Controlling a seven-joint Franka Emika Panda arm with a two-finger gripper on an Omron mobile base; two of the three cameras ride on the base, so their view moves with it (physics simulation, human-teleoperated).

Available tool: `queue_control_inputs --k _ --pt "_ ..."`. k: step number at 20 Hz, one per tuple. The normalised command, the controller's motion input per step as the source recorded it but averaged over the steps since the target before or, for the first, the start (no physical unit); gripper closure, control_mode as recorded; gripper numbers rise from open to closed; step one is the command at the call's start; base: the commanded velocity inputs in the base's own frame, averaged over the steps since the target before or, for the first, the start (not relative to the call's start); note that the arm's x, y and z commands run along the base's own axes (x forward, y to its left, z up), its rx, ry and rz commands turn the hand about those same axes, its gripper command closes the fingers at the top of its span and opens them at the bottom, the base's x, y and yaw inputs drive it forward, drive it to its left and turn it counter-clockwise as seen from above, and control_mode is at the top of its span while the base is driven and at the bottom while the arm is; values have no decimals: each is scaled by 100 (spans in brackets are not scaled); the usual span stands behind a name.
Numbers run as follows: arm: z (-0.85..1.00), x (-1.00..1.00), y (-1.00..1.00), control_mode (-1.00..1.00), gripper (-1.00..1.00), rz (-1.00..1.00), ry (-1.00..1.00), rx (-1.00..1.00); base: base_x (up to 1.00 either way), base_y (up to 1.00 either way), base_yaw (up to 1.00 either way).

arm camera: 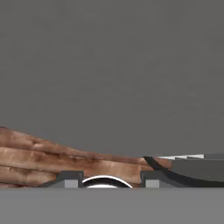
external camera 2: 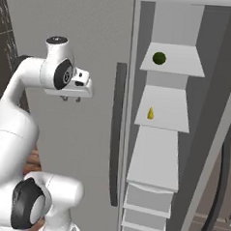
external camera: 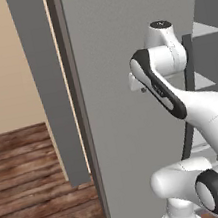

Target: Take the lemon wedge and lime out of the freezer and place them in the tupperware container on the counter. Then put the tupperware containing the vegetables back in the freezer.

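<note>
While apart: lime (external camera 2: 159, 58), pincer (external camera 2: 71, 98)

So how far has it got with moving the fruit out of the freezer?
Done: the freezer stands open, its shelves in sight. In hand: nothing yet; the gripper hangs in front of the closed grey door beside it, jaws apart and empty. Left: the lime sits on an upper shelf and the lemon wedge on the shelf below, so both pickups, the tub and its return remain.
</note>
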Motion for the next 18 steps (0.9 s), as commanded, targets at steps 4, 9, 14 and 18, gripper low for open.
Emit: queue_control_inputs --k 4,9,14,18 --pt "35 -59 -6 -100 -100 0 -16 0 0 0 0" --pt "94 -100 -2 -100 -100 -5 -49 -7 0 0 0" --pt "53 -85 -13 -100 -100 -10 -14 -1 0 0 0" --pt "-9 -61 -16 -100 -100 -1 0 0 0 0 0"
